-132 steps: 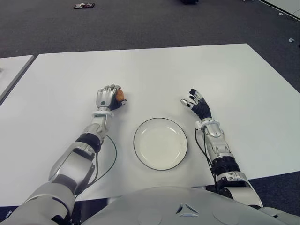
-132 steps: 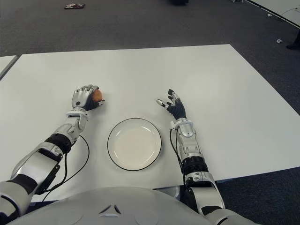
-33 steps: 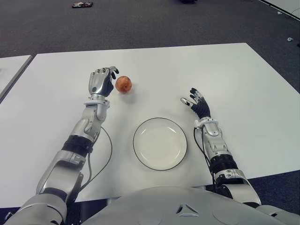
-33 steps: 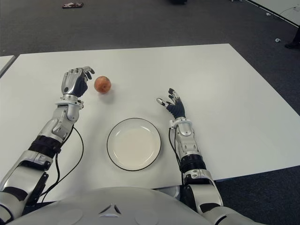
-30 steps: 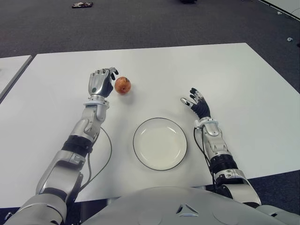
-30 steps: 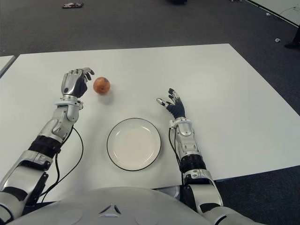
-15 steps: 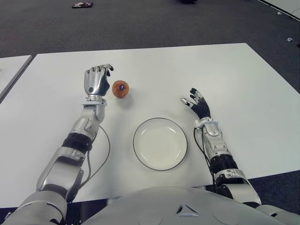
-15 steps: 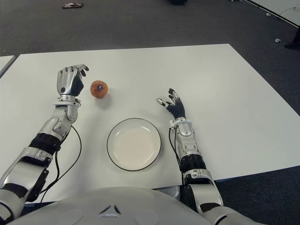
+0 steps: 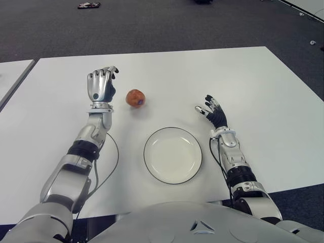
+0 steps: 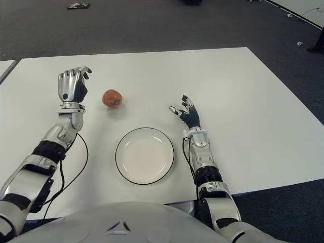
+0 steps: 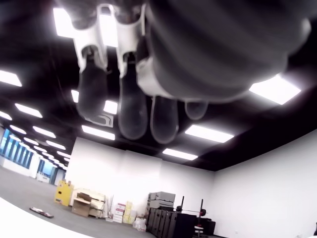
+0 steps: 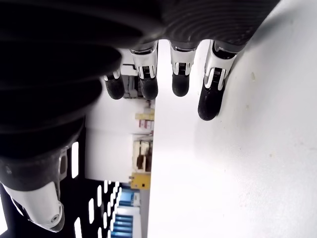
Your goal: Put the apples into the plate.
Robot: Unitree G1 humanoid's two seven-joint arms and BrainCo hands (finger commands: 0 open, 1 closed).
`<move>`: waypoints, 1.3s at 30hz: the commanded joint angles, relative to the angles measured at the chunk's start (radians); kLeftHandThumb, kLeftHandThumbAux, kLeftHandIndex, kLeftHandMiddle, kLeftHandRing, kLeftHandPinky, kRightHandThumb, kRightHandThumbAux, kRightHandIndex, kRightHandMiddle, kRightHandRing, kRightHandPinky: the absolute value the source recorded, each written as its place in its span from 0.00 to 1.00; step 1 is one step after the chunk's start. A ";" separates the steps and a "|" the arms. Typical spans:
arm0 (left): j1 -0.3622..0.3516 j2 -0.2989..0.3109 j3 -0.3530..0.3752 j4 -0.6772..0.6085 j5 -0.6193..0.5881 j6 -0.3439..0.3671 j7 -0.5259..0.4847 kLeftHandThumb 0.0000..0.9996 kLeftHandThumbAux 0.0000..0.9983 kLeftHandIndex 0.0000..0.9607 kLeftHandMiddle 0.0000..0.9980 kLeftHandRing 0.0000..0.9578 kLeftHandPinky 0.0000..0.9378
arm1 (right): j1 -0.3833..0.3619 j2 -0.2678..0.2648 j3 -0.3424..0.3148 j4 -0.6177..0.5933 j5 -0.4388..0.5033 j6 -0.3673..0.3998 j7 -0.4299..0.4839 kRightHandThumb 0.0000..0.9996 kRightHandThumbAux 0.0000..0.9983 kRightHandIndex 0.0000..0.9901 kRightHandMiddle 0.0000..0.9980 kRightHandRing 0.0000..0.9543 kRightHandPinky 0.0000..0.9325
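Left eye view: small reddish-orange apple sits on the white counter, beyond the empty round white plate with dark rim, just right of the raised left hand, fingers loosely curled, grasping nothing. Right hand shows right of the plate, fingers spread, empty.

The robot has shiny silver arms with black rings at the joints. Each hand, the left hand and the right hand, is silver and black with black fingertips. A thin black cable loops by the left arm.
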State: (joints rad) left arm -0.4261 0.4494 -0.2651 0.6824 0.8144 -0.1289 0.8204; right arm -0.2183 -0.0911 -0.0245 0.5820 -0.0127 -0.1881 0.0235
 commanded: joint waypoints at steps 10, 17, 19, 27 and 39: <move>-0.043 -0.001 -0.020 0.082 -0.051 0.045 -0.122 0.39 0.38 0.15 0.10 0.09 0.09 | -0.004 0.011 0.007 0.042 -0.008 0.011 0.001 0.13 0.70 0.00 0.00 0.01 0.04; 0.004 0.014 0.005 -0.028 -0.119 0.057 -0.262 0.35 0.18 0.01 0.01 0.01 0.01 | -0.002 0.011 0.009 0.044 -0.010 0.006 -0.001 0.13 0.70 0.00 0.01 0.01 0.04; 0.011 0.018 0.016 -0.062 -0.146 0.063 -0.316 0.35 0.14 0.00 0.00 0.00 0.00 | 0.000 0.011 0.010 0.043 -0.010 0.005 -0.001 0.12 0.70 0.00 0.01 0.01 0.04; 0.037 0.012 0.087 -0.164 -0.304 0.049 -0.529 0.33 0.08 0.00 0.00 0.00 0.00 | 0.003 0.013 0.013 0.041 -0.012 0.005 -0.004 0.12 0.71 0.00 0.01 0.01 0.04; 0.067 0.018 0.146 -0.342 -0.423 0.109 -0.766 0.32 0.09 0.00 0.00 0.00 0.00 | 0.000 0.017 0.014 0.048 -0.011 0.008 -0.004 0.11 0.70 0.00 0.00 0.00 0.04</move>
State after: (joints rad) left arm -0.3753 0.4628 -0.1291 0.3647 0.4104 -0.0432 0.0983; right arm -0.2283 -0.0846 -0.0203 0.6044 -0.0137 -0.2024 0.0148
